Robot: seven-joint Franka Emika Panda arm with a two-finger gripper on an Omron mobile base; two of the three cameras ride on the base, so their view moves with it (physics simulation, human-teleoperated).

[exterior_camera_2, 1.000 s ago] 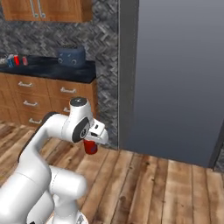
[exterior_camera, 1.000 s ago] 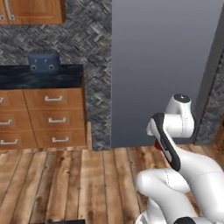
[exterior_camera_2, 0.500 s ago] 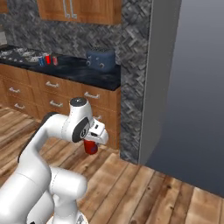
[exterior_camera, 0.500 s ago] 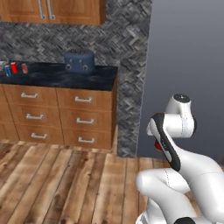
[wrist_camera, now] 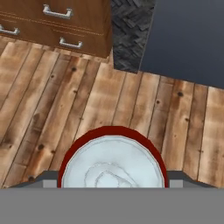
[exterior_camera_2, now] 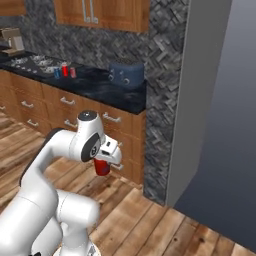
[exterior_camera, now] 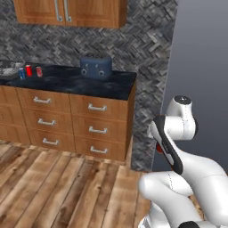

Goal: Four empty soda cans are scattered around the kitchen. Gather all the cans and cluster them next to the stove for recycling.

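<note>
— What is the hand [exterior_camera_2: 103,161] carrying?
— A red soda can [exterior_camera_2: 102,167], clamped upright above the wooden floor [wrist_camera: 52,105].
— And the other cans?
— Three cans [exterior_camera: 29,71], two red and one blue, cluster on the black bench [exterior_camera: 80,82] beside the stove [exterior_camera_2: 30,62], left of a blue toaster [exterior_camera: 96,67].

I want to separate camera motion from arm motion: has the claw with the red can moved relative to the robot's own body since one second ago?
No. In the right base view the claw holds the red can at the same spot beside the arm; the cabinets shift because the base drives.
</note>
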